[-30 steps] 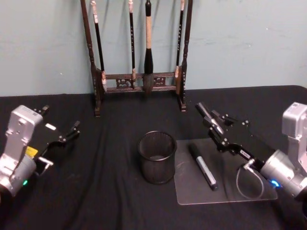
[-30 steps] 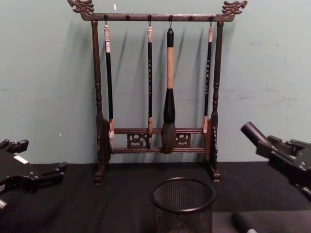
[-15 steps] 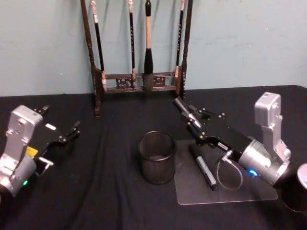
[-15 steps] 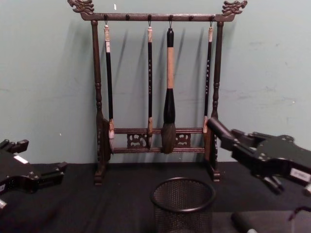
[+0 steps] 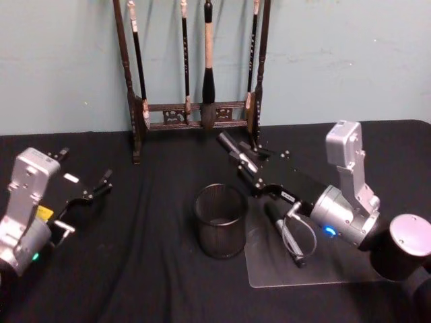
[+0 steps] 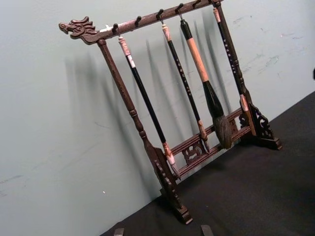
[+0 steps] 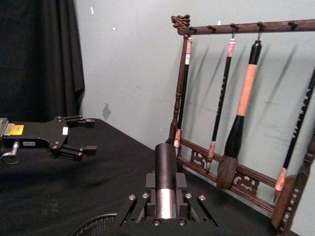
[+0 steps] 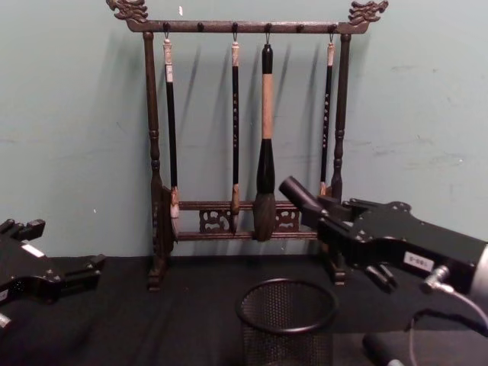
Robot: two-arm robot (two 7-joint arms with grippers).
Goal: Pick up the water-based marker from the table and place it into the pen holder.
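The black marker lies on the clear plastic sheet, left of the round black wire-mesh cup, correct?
No. In the head view the black marker lies on the clear plastic sheet to the right of the round black wire-mesh cup, not left.

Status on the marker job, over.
Right end effector shut on marker, held up near pen holder, not in yet. Left end effector open, parked at left. Second marker lying on clear mat. Brush rack ahead of held marker.

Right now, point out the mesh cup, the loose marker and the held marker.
mesh cup point(image 5: 219, 237): head view, front wall.
loose marker point(image 5: 279, 225): head view, barrel.
held marker point(image 7: 166, 164): right wrist view, black upper part.
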